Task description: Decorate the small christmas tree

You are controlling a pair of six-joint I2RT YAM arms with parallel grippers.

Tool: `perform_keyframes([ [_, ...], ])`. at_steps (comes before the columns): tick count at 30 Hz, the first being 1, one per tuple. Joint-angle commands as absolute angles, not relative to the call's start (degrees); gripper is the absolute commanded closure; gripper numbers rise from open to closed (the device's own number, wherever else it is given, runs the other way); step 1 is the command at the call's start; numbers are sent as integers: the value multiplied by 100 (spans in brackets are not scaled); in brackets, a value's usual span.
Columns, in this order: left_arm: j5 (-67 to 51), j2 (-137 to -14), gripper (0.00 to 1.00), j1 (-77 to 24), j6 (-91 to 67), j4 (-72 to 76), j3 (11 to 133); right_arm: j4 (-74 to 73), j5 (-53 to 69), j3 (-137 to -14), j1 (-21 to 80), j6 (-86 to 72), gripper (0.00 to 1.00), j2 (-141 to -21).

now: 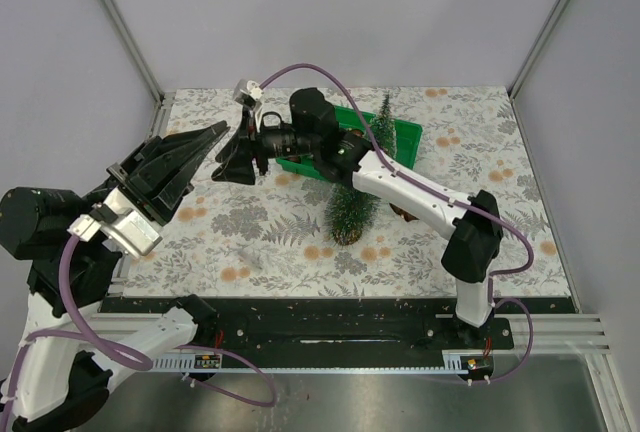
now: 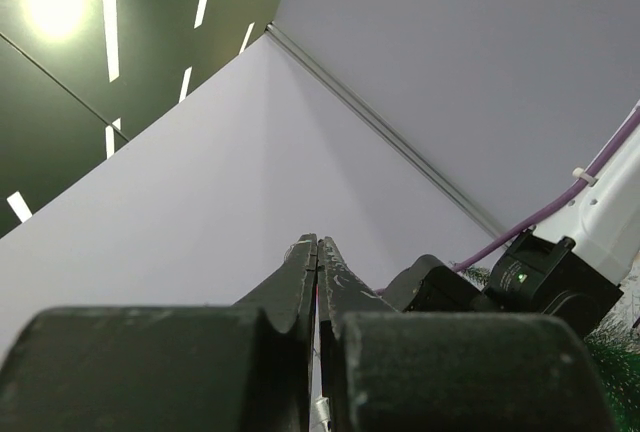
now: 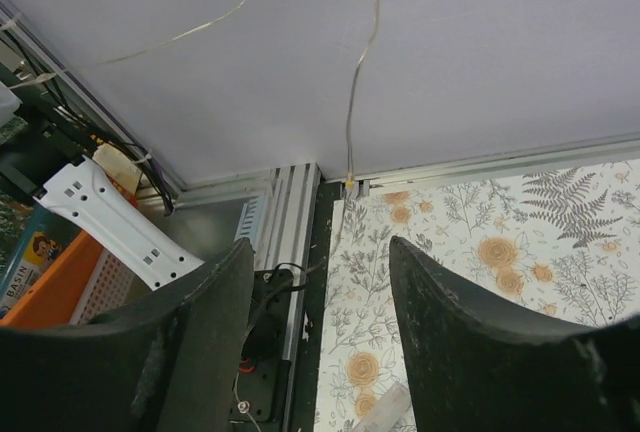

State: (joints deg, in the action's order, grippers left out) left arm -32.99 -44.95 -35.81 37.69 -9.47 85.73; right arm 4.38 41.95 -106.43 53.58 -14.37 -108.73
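Note:
The small christmas tree, dark green with frosted tips and a brown base, stands mid-table, partly under my right arm. My left gripper is raised above the table's left side and is shut on a thin wire string that runs between its fingers. My right gripper is level, pointing left, just right of the left gripper's tip. It is open and empty. A thin wire hangs in front of it down to the table's edge.
A green tray sits at the back behind my right arm. The tree's slim top shows at it. A small clear piece lies on the floral table cover at front left. A metal frame rail borders the table.

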Motion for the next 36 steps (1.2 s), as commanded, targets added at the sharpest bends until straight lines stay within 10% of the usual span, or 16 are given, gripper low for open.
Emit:
perform_keyframes([
  [1,-3428,-4412,100,-3595,3850,-782,8596,457,4263,-11074,5475,-1529,40,-10968],
  [8,-3375,-4254,100,-3595,3998,-791,8412,-191,3719,-11346,5467,-1030,100,-10899],
  [17,-3357,-3885,82,-3595,4579,-958,7954,-2248,2638,-13286,5028,191,100,-11302],
  [24,-3305,-3665,1,-3595,4825,-1133,7770,-2821,1724,-14194,4834,878,100,-11715],
  [36,-3171,-2980,3,-3595,5139,-2229,7137,-2365,493,-14818,4474,1257,100,-11936],
])
